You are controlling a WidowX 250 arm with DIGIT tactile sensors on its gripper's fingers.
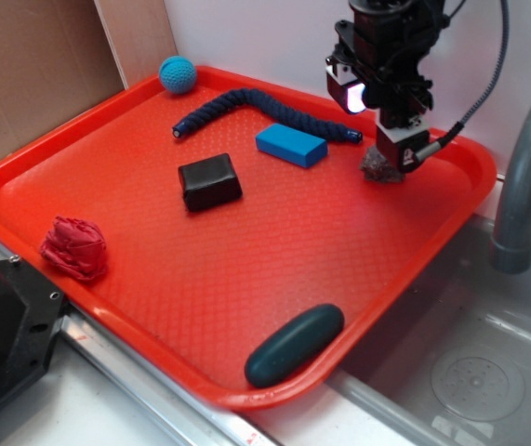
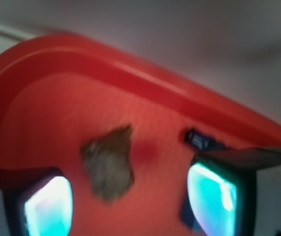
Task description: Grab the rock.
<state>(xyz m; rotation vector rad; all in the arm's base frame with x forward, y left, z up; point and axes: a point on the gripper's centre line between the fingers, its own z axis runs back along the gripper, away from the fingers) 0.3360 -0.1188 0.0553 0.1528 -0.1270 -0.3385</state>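
Observation:
The rock (image 1: 379, 166) is a small lumpy brownish-grey stone lying on the red tray (image 1: 246, 269) near its far right rim. In the wrist view the rock (image 2: 109, 162) sits on the tray floor between my two glowing fingertips, closer to the left one, with clear gaps on both sides. My gripper (image 1: 393, 160) hangs just above and over the stone, partly hiding it in the exterior view. The gripper (image 2: 135, 201) is open and touches nothing.
On the tray lie a blue block (image 1: 291, 145), a dark blue rope (image 1: 265, 107), a black block (image 1: 209, 181), a blue ball (image 1: 178, 74), a red crumpled lump (image 1: 74, 248) and a dark teal oval (image 1: 294, 344). A sink and faucet (image 1: 525, 186) stand right.

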